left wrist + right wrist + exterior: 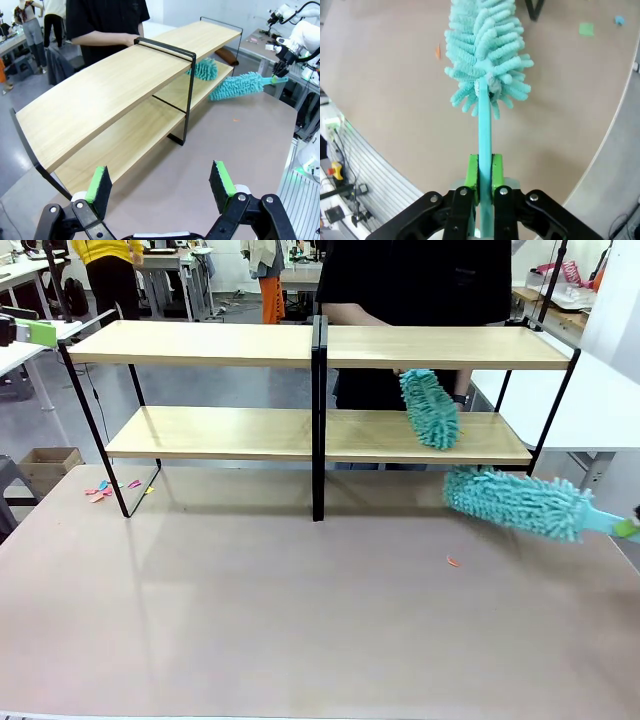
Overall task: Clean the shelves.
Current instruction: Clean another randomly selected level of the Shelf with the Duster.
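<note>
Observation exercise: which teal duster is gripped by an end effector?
The duster over the table, handle clamped in the right end effector; the other duster is at the lower shelf.

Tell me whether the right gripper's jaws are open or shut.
Shut: the right gripper clamps the handle of the teal duster between its green pads.

- The table [250, 620] before the shelves [200, 344] lies open to me, bar one orange scrap [453, 562]
- The left lower board [210, 433] is bare; black middle posts [318, 420] split the rack
- The person's duster [430, 408] stands in the right lower bay, my own duster [515, 502] just outside it
</note>
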You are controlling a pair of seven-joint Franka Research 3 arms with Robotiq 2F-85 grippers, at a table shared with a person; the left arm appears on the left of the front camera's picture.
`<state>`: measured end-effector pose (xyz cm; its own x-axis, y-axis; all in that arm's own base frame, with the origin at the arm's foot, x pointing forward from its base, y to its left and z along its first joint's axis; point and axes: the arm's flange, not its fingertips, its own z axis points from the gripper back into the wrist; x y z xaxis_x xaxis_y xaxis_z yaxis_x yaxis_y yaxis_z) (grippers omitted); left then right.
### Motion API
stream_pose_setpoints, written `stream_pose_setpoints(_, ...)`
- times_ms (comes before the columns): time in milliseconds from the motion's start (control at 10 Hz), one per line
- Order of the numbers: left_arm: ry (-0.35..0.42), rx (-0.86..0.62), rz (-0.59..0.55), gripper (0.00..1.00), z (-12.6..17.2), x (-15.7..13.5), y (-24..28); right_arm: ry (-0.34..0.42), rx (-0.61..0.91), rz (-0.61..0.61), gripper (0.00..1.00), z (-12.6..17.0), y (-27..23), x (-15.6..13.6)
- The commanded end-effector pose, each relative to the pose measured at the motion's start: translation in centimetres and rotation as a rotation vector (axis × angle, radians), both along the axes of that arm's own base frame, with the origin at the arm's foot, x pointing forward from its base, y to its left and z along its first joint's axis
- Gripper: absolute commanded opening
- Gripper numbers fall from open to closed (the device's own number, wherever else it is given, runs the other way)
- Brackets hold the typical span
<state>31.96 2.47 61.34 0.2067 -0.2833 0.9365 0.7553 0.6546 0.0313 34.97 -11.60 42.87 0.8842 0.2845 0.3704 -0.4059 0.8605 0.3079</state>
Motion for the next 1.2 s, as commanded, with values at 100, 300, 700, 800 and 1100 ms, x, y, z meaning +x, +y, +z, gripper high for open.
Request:
stream_pose_setpoints(100,0.002,-0.002,-0.004,1.0,-0.1,0.1,0.0,-0.059,-0.034,-0.108,0.12,-5.1,7.3,-3.1)
stream_pose_setpoints(300,0.002,-0.002,-0.004,1.0,-0.1,0.1,0.0,-0.053,-0.053,-0.166,0.12,-6.3,9.6,-4.2)
stream_pose_setpoints(700,0.002,-0.002,-0.004,1.0,-0.1,0.1,0.0,0.11,-0.072,-0.092,0.12,-9.6,12.2,-6.6)
stream_pose_setpoints(800,0.002,-0.002,-0.004,1.0,-0.1,0.1,0.0,0.078,-0.077,-0.128,0.12,-9.4,11.9,-6.9)
stream_pose_setpoints(1100,0.002,-0.002,-0.004,1.0,-0.1,0.1,0.0,0.03,-0.14,-0.216,0.12,-8.9,11.7,-7.7)
